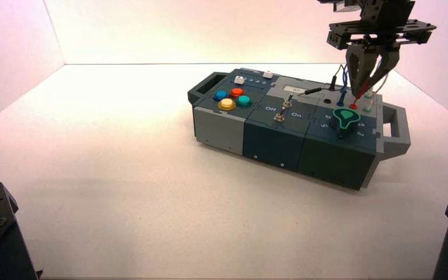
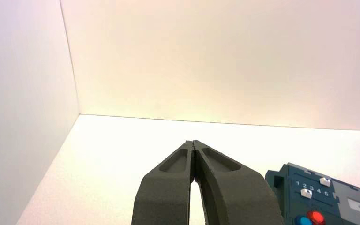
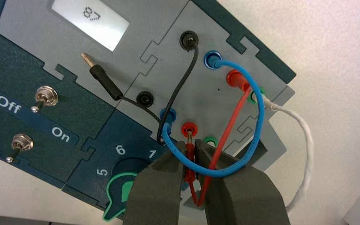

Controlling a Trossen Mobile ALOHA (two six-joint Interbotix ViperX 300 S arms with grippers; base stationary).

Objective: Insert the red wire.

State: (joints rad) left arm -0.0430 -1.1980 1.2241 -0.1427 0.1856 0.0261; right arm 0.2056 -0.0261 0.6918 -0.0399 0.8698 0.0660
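Observation:
The red wire [image 3: 229, 123] loops from a red socket at the box's far right end to its slim red plug [image 3: 189, 154]. My right gripper [image 3: 190, 151] is shut on that plug and holds it upright. Its metal tip is at or just entering the near red socket [image 3: 189, 128]. In the high view the right gripper [image 1: 361, 92] stands over the box's right end, with the red plug [image 1: 355, 102] under its tips. My left gripper [image 2: 193, 143] is shut and empty, parked away from the box at the left.
The box [image 1: 291, 125] lies across the table. A blue wire [image 3: 243, 154] arcs across my right fingers. A black wire's plug [image 3: 101, 73] lies loose near the display. A white wire [image 3: 304, 140] hangs off the right end. The green knob [image 3: 122, 194] sits beside the sockets.

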